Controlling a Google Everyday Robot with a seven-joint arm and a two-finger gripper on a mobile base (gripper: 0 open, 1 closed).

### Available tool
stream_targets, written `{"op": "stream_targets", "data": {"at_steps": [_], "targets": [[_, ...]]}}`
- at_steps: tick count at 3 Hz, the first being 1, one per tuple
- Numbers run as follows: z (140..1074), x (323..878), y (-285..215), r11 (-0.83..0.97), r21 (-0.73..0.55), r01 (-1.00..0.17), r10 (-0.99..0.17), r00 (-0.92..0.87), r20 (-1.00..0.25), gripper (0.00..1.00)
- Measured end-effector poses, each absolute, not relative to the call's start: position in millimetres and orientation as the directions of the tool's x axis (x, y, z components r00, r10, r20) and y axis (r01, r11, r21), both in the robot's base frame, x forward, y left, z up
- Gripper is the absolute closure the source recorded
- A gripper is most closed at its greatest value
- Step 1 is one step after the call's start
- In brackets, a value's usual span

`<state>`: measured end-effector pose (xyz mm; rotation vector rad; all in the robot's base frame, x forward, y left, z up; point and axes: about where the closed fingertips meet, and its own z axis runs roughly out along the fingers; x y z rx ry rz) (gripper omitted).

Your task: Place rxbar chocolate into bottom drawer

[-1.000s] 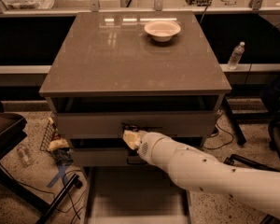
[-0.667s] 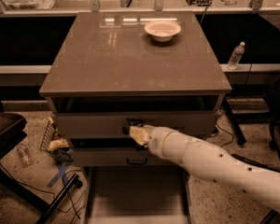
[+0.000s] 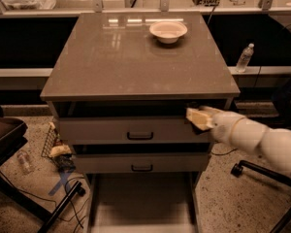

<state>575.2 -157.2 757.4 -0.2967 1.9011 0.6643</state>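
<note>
This is looking like a robotics lab: a drawer cabinet [image 3: 136, 130] is standing on speckled floor [image 3: 228, 203], and a white robot arm [image 3: 262, 140] is sticking in from its right. The pincer [image 3: 198, 118] is hovering at the cabinet's right front edge.

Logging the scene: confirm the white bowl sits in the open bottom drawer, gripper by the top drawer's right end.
No: the camera view shows the white bowl on the cabinet top, not in the open bottom drawer. The gripper is by the top drawer's right end.
</note>
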Motion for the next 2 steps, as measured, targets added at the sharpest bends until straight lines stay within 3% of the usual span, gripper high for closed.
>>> {"op": "stream_targets", "data": {"at_steps": [1,2], "targets": [[778,558,-222,0.841,0.261,-0.474,0.033,-0.436,-0.899,1.0],[769,547,-212,0.814,0.276,-0.511,-0.003,-0.48,-0.877,1.0]]}}
